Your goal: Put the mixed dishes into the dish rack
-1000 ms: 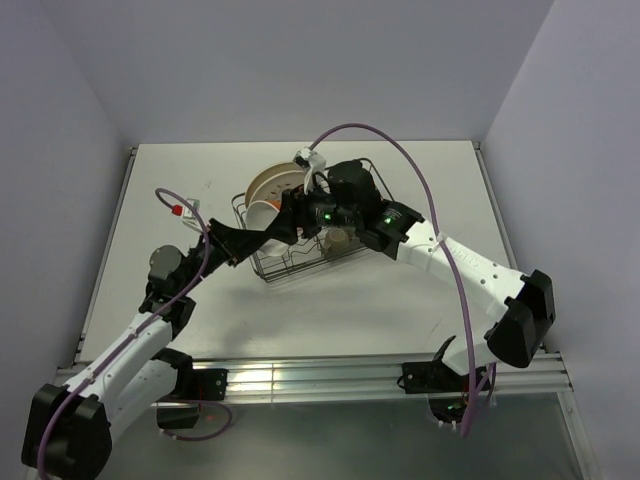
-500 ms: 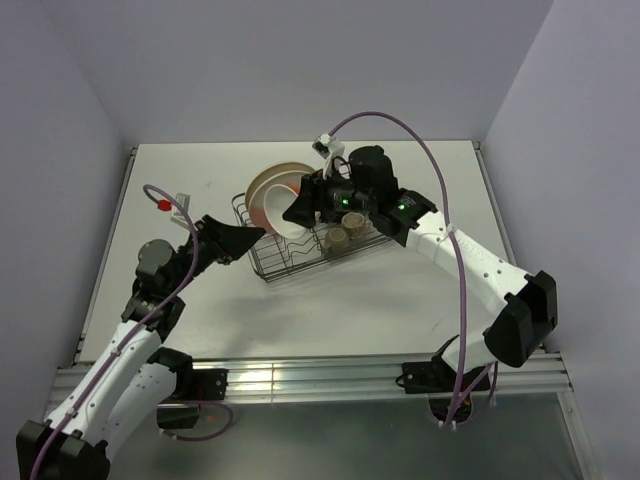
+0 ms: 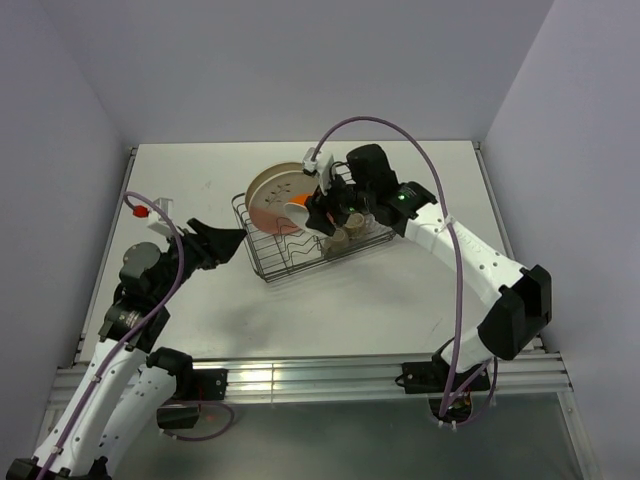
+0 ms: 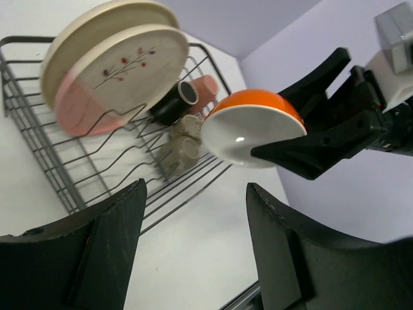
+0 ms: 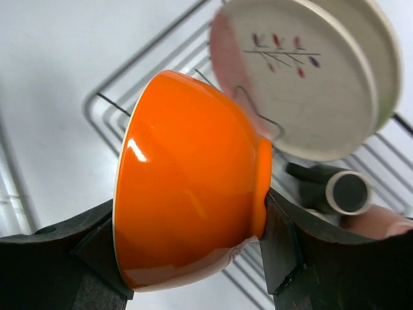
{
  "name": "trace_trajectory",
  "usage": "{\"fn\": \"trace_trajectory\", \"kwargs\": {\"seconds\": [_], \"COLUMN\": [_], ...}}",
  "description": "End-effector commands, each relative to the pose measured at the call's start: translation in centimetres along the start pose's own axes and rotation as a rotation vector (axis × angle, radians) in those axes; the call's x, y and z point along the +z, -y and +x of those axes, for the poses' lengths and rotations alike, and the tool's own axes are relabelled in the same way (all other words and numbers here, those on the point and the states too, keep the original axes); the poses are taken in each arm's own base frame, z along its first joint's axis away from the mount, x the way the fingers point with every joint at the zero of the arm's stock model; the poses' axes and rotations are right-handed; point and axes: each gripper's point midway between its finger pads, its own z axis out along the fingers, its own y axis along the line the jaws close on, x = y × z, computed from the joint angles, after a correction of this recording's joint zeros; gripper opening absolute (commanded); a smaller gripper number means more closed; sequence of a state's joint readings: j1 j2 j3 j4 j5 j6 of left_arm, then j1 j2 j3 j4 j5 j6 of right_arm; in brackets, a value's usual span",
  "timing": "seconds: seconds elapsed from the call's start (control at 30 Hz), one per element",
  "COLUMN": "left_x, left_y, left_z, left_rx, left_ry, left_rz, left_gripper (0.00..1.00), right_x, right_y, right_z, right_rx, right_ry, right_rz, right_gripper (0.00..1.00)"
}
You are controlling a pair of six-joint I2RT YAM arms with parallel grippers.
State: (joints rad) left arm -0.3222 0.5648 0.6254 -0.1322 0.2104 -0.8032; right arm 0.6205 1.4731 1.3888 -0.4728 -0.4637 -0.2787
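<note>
Hanging on its side above the rack, the orange bowl [image 5: 187, 181] is clamped in the right pincer [image 3: 315, 211], one finger by its white mouth and one by its foot. Bare wavy dividers of the rack [image 4: 39, 148] lie straight below the fingertips, and the pink-tinted plate [image 4: 122, 77] stands just beyond them. I judge the next move to be a short lowering. The left pincer [image 4: 197, 190] gapes wide and empty, well apart.
</note>
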Motion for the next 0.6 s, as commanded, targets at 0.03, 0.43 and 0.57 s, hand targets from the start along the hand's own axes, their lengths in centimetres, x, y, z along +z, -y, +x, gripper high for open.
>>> {"fn": "trace_trajectory", "kwargs": {"seconds": [0.03, 0.43, 0.57], "left_x": [-0.6, -0.6, -0.8], "left_y": [-1.0, -2.6, -3.1], "left_z": [-0.6, 0.3, 0.6], "left_rx": [0.043, 0.047, 0.045], "left_ry": [0.024, 0.01, 0.009], "left_rz": [-0.066, -0.114, -0.128], "left_gripper": [0.69, 0.69, 0.69], "right_x": [0.5, 5.3, 6.2], "right_y": [3.5, 4.4, 4.5], "right_z": [-0.6, 0.2, 0.5], "right_rx": [-0.299, -0.705, -0.804], "right_ry": [-0.052, -0.184, -0.221], "right_rz": [0.117, 0.161, 0.149], "right_gripper": [0.06, 0.06, 0.06]}}
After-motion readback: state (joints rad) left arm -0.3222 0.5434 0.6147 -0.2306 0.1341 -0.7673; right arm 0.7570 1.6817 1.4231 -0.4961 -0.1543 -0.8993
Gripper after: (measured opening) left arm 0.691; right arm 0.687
